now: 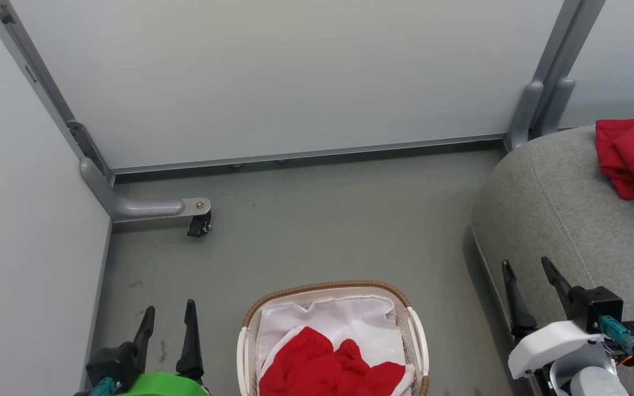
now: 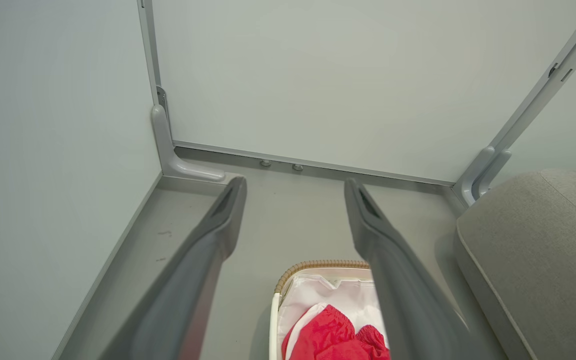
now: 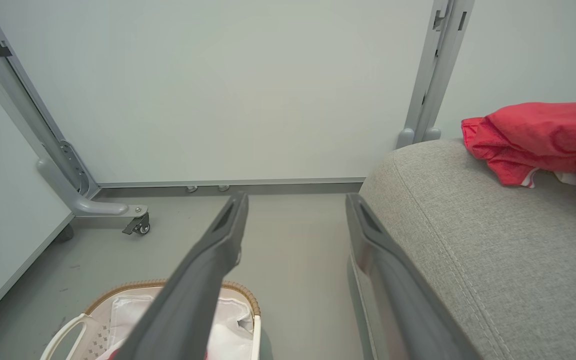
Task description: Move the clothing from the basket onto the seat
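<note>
The left tool (image 1: 170, 307) is being held spread and empty beside the basket (image 1: 322, 287). The right tool (image 1: 526, 263), likewise spread and empty, is being held at the edge of the seat (image 1: 559, 220). One red garment (image 1: 633, 154) is lying on the seat, and more clothing (image 1: 328, 368) is lying in the basket. A fresh pick is seemingly being prepared: a tool must be lowered into the basket and closed on red fabric, not the white liner (image 1: 350, 319).

Clothing (image 1: 329, 367) in the basket (image 1: 322, 286); seat (image 1: 548, 231) on its right.
</note>
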You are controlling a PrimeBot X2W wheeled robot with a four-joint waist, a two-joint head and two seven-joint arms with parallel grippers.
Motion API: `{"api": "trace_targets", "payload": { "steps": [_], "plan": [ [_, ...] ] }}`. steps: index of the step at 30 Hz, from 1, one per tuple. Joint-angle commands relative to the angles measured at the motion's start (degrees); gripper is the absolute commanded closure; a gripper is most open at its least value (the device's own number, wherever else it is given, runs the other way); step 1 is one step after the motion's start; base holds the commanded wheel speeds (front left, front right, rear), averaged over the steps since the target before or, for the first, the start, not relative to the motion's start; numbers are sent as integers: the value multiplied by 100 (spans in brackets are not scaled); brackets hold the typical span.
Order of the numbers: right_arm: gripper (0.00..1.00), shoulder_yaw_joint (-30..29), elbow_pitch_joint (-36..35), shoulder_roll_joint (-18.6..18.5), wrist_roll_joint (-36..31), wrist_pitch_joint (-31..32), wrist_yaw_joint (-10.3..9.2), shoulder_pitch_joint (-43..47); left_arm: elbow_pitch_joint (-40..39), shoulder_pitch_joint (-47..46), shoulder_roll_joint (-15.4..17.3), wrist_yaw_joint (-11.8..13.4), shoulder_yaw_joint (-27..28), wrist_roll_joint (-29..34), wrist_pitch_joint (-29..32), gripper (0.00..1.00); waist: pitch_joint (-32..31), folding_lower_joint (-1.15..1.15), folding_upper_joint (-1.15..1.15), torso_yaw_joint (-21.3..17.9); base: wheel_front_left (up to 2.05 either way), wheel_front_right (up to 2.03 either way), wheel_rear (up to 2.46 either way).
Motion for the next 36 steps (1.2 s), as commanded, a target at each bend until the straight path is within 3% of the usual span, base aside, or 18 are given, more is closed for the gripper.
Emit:
{"api": "trace_targets", "payload": {
  "steps": [1,11,21,28,36],
  "plan": [
    [0,0,15,-18,36,-14,-8,66,9,-28,6,16,3,33,5,0,3,0,0,-5,0,0,0],
    [0,-11,-1,-18,70,-14,-8,6,47,-113,6,-20,-52,113,5,0,76,0,0,-45,0,0,0],
    [0,-84,-107,-18,-16,-14,-8,-309,246,-639,7,-97,-376,316,5,0,579,0,0,-146,0,0,0],
    [0,-265,-255,-19,-145,-14,-8,-719,789,-1532,7,-196,-1068,557,6,0,1403,0,0,-304,0,0,0],
    [0,-310,-425,-17,-105,-14,-8,-1255,1722,-2517,18,-258,-2319,394,6,0,2481,0,0,-597,0,0,0]
  ]
}}
